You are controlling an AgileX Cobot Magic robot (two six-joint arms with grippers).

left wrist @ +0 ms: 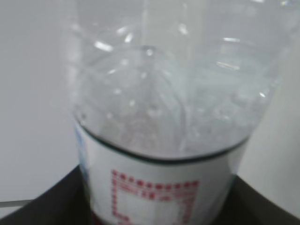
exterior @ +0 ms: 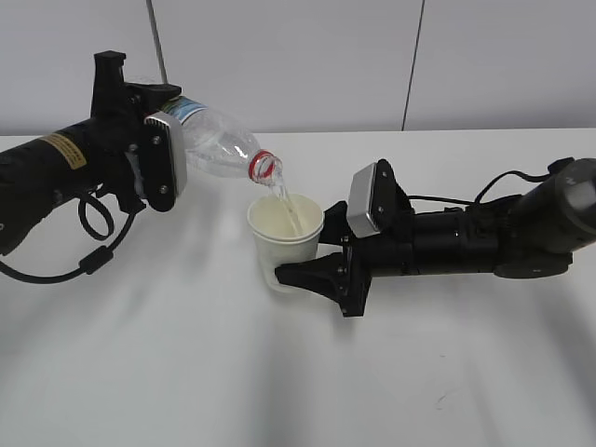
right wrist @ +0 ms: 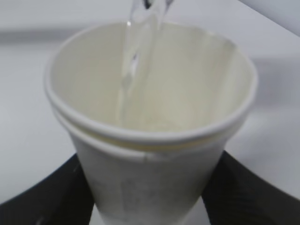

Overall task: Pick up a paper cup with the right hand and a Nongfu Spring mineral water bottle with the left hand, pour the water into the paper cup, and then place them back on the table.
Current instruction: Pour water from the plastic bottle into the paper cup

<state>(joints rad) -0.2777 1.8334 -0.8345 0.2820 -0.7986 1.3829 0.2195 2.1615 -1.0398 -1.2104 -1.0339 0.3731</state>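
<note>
A: Exterior view first: where is the Nongfu Spring mineral water bottle (exterior: 216, 140)?

B: It is held in the air at the left, tipped so its open mouth with the red neck ring points down and to the right. The left pincer (exterior: 160, 160) is clamped on its labelled body. A thin stream of water (exterior: 287, 205) falls from the mouth.

A: And where does the stream land?

B: Inside the paper cup (exterior: 284, 242), near the middle of the scene, just below and to the right of the bottle mouth. The right pincer (exterior: 312, 265) is clamped on the cup's lower wall, one black finger on each side. Whether the cup's base touches the white bench (exterior: 186, 372) I cannot tell.

A: Do the wrist views agree?

B: Yes. In the left wrist view the bottle (left wrist: 164, 117) fills the frame, its label seated between dark fingers (left wrist: 47, 206). In the right wrist view the cup (right wrist: 150, 140) stands upright between black fingers (right wrist: 47, 201), a second rolled rim shows just under the top one, and the water (right wrist: 133, 56) runs down against the inner wall.
</note>
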